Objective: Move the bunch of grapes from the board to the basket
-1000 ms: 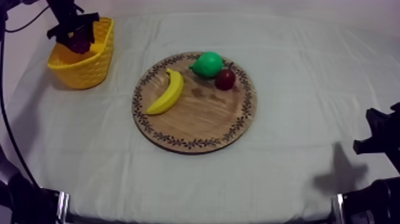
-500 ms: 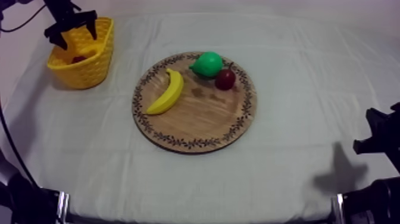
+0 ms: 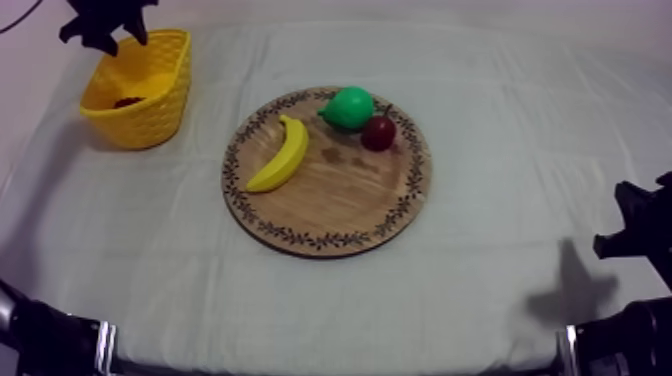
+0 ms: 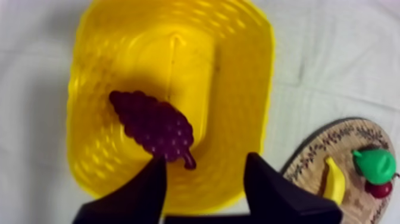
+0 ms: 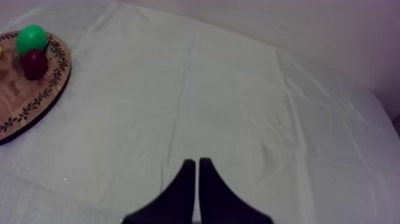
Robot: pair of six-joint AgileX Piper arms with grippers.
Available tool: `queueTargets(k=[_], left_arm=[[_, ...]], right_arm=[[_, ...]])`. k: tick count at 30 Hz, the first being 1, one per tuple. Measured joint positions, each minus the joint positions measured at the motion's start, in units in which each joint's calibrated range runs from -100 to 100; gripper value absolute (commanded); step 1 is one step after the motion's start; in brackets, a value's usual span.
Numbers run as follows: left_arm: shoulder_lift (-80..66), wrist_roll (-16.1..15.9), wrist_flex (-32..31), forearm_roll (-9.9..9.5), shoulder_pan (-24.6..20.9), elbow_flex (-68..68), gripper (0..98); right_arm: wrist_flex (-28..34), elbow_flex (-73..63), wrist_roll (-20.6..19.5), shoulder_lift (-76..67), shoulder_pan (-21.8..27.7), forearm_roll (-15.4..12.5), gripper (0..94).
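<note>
The purple bunch of grapes (image 4: pixel 153 125) lies on the bottom of the yellow basket (image 4: pixel 268 71), free of any grip. My left gripper (image 4: pixel 205 173) hangs open above the basket, its fingers apart with nothing between them. From above, the left gripper (image 3: pixel 105 35) is high over the back rim of the basket (image 3: pixel 140 125), and the grapes (image 3: pixel 127 101) show as a dark patch inside. My right gripper (image 5: pixel 196 164) is shut as a narrow wedge over bare cloth, low at the table's right side (image 3: pixel 635 230).
The round wooden board (image 3: pixel 327 215) at the table's middle holds a banana (image 3: pixel 280 153), a green pear (image 3: pixel 349 107) and a small red fruit (image 3: pixel 378 132). Open cloth lies between basket and board, and all around the right gripper.
The left gripper let the grapes go into the basket, then rose up and back, away from it. The right arm has not moved.
</note>
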Motion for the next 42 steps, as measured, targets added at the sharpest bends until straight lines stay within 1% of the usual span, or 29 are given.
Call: queueTargets(k=[7,14,16,18,20,21,25,27,29,33,36,38,40,42], left_arm=[[-12.9,-1.0,-6.8,-0.17,0.0,13.4,25.5],[-27.4,-1.7,-13.4,-1.30,-0.5,27.2,15.1],[-32.2,-1.2,-16.1,-2.06,-0.2,31.8,10.8],[-37.1,-0.1,-18.5,-3.23,0.4,36.3,5.5],[-42.0,1.4,-21.2,-4.76,1.0,41.3,2.7],[-43.9,2.0,-22.3,-5.22,1.1,43.3,1.9],[-53.6,3.0,-25.9,-5.73,1.6,53.2,0.5],[-58.3,2.4,-28.0,-5.08,1.7,57.9,0.2],[-63.7,1.0,-31.0,-3.99,1.9,63.3,0.1],[-74.9,-3.3,-38.1,-1.63,2.4,74.1,0.0],[-82.5,-6.5,-41.4,0.42,2.9,81.7,0.0],[-87.2,-8.6,-42.3,1.51,3.3,85.7,0.0],[-92.1,-10.3,-42.3,1.64,3.7,89.4,0.0],[-96.7,-11.4,-42.1,1.14,4.1,93.0,0.0]], right_arm=[[0.0,0.0,0.0,0.0,0.0,0.0,0.3],[0.0,0.0,0.0,0.0,0.0,0.0,0.3],[0.0,0.0,0.0,0.0,0.0,0.0,0.3],[0.0,0.0,0.0,0.0,0.0,0.0,0.3],[0.0,0.0,0.0,0.0,0.0,0.0,0.3],[0.0,0.0,0.0,0.0,0.0,0.0,0.3],[0.0,0.0,0.0,0.0,0.0,0.0,0.3],[0.0,0.0,0.0,0.0,0.0,0.0,0.3],[0.0,0.0,0.0,0.0,0.0,0.0,0.3],[0.0,0.0,0.0,0.0,0.0,0.0,0.3],[0.0,0.0,0.0,0.0,0.0,0.0,0.3],[0.0,0.0,0.0,0.0,0.0,0.0,0.3],[0.0,0.0,0.0,0.0,0.0,0.0,0.3],[0.0,0.0,0.0,0.0,0.0,0.0,0.3]])
